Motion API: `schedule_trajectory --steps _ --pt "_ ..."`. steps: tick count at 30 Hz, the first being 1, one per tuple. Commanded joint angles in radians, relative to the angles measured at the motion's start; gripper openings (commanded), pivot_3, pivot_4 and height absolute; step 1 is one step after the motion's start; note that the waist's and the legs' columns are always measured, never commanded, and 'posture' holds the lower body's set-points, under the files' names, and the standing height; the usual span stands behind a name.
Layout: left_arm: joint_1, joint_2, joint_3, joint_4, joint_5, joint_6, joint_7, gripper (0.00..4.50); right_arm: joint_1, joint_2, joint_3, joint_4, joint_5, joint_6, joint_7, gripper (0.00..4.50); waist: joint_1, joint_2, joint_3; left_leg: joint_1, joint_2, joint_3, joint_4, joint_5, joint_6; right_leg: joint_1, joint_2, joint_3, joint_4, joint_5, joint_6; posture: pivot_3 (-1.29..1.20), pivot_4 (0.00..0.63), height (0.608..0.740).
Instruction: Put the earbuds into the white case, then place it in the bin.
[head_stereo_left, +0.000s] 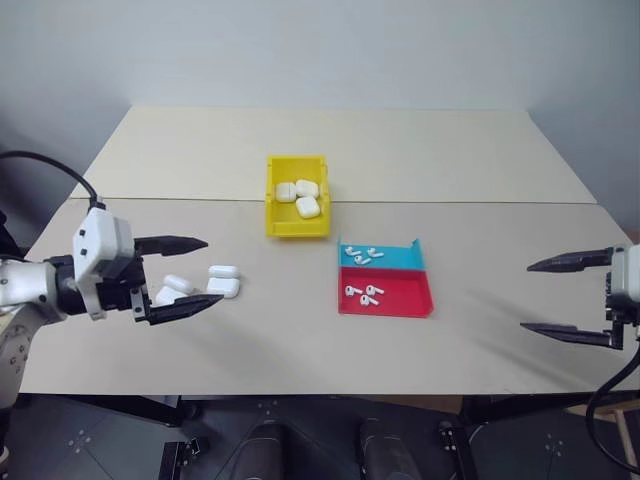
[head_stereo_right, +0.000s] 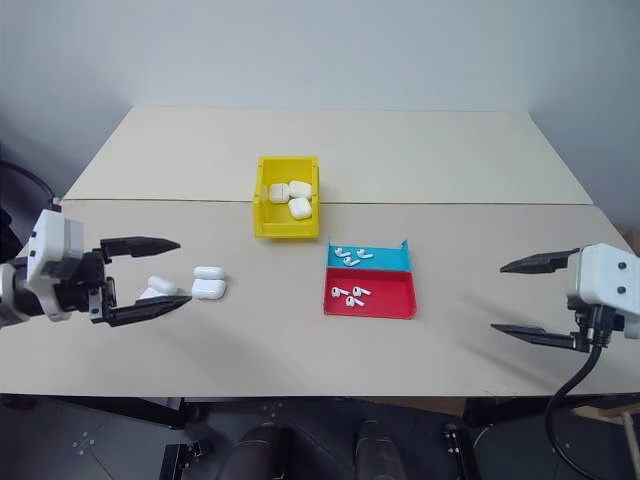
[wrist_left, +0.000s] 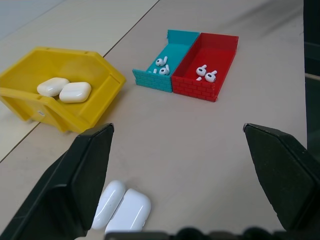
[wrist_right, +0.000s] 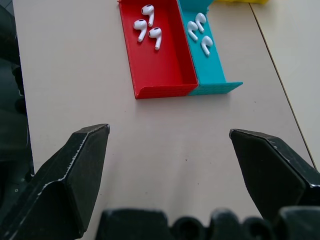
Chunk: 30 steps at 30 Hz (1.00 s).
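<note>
The small bright yellow rectangular plastic bin (head_stereo_left: 297, 228) stands at the middle of the pale table (head_stereo_left: 480, 310), across the seam between the two tabletops, and serves as the landmark here. Three rounded glossy white cases (head_stereo_left: 299, 195) already lie inside it, which suggests earlier rounds are done.

Just right of the bin and nearer the robot sits a flat two-part tray (head_stereo_left: 385, 281), teal half toward the bin, red half in front of it; tiny glossy white earbuds (head_stereo_left: 364, 293) lie loose in both halves, three in each, apparently sorted for easy picking.

Left of the bin and nearer the robot, more white cases (head_stereo_left: 223, 281) rest on the bare table, open as far as can be told.

The left gripper (head_stereo_left: 178, 276) hovers beside those cases, fingers spread wide and empty, probably poised to take one. The right gripper (head_stereo_left: 572, 297) hangs well to the right of the tray, also spread and empty, likely meant for the earbuds.

Open tabletop surrounds tray and bin, so both arms have free approach. The tray's low walls may hinder a sideways pinch.
</note>
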Motion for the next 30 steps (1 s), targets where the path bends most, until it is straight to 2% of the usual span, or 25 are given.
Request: schedule_trajectory --steps 1,10,18,24,28,30 --pt "-0.015 0.016 0.005 -0.016 -0.006 -0.002 -0.009 4.5 -0.001 -0.018 -0.037 -0.025 0.011 0.005 -0.005 4.46 0.0 0.0 0.0 0.0 0.0 0.0 0.0 0.0 0.0 0.0 0.0 0.0 0.0 0.0 0.0 0.0 0.15 0.74" --pt "0.001 0.014 0.027 -0.064 -0.002 0.057 0.072 4.5 0.002 -0.015 -0.029 -0.034 0.013 0.012 -0.01 4.46 0.0 0.0 0.0 0.0 0.0 0.0 0.0 0.0 0.0 0.0 0.0 0.0 0.0 0.0 0.0 0.0 0.15 0.74" --pt "0.146 0.035 0.041 -0.199 0.22 0.024 0.209 4.5 -0.007 -0.008 -0.016 -0.034 0.013 0.01 -0.022 4.46 0.0 0.0 0.0 0.001 0.0 0.0 0.0 0.0 0.0 0.001 0.0 0.0 0.0 0.0 0.0 0.0 0.15 0.74" --pt "0.039 0.169 -0.074 -0.2 0.266 0.352 0.331 4.5 0.011 -0.004 -0.022 -0.054 0.019 0.026 -0.028 4.46 0.004 0.0 0.0 0.001 0.0 0.0 0.0 0.0 0.0 0.001 0.0 0.0 0.0 -0.001 0.001 0.0 0.15 0.74" --pt "-0.235 0.246 -0.268 -0.106 0.239 0.711 0.365 4.5 0.017 0.002 -0.016 -0.062 0.02 0.035 -0.039 4.46 0.003 -0.001 0.001 0.0 -0.001 -0.001 0.0 0.0 0.0 0.0 0.0 0.0 0.0 -0.001 0.001 0.0 0.15 0.74" --pt "-0.368 0.263 -0.357 -0.045 0.235 0.812 0.341 4.5 0.021 0.002 -0.014 -0.062 0.016 0.04 -0.04 4.46 0.003 -0.001 0.001 0.0 -0.001 -0.001 0.0 0.0 0.0 0.0 0.001 0.0 0.001 -0.001 0.002 0.0 0.15 0.74"
